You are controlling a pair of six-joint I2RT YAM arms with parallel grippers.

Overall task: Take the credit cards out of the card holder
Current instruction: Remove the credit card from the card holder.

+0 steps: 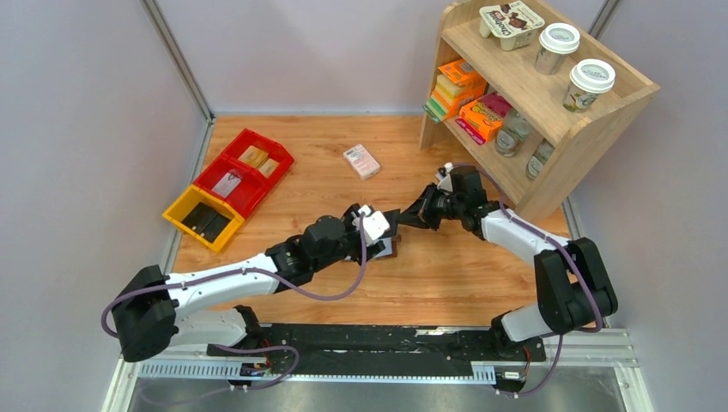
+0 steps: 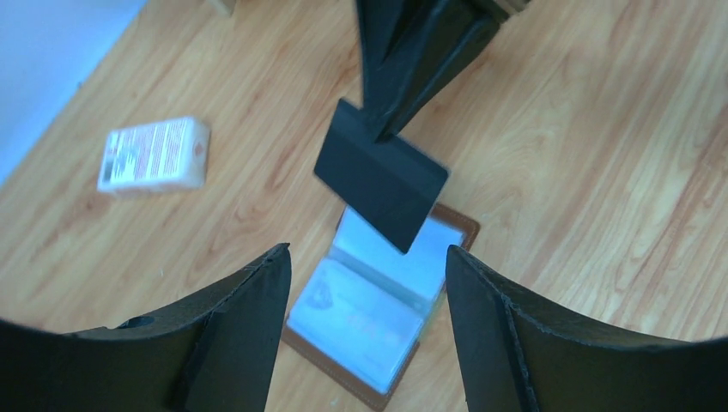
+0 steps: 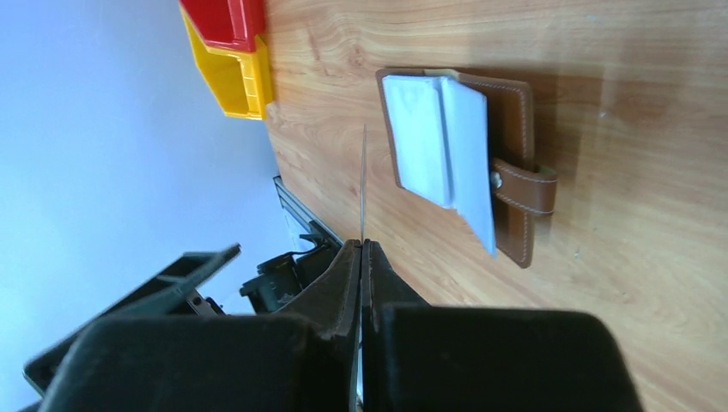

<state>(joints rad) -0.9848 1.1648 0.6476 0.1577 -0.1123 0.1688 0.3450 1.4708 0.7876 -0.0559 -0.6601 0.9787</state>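
The card holder [image 2: 378, 313] lies open on the wooden table, brown leather with pale blue-grey pockets; its snap tab [image 3: 525, 185] sticks out to one side. A pale card with faint marks shows in its near pocket [image 2: 356, 309]. My right gripper [image 3: 362, 245] is shut on one credit card [image 2: 382, 182], which hangs just above the holder and looks dark from below and edge-on [image 3: 363, 184] from the wrist. My left gripper [image 2: 367, 251] stands open over the holder, with nothing between its fingers [image 2: 249, 326]. From above, both grippers [image 1: 378, 233] [image 1: 410, 215] meet at mid-table, covering most of the holder [image 1: 393, 251].
A pink-and-white patterned box [image 1: 361, 160] lies on the table behind the grippers. Red and yellow bins [image 1: 230, 184] sit at the left, with flat things inside. A wooden shelf [image 1: 532, 94] with cups and packets stands at the back right.
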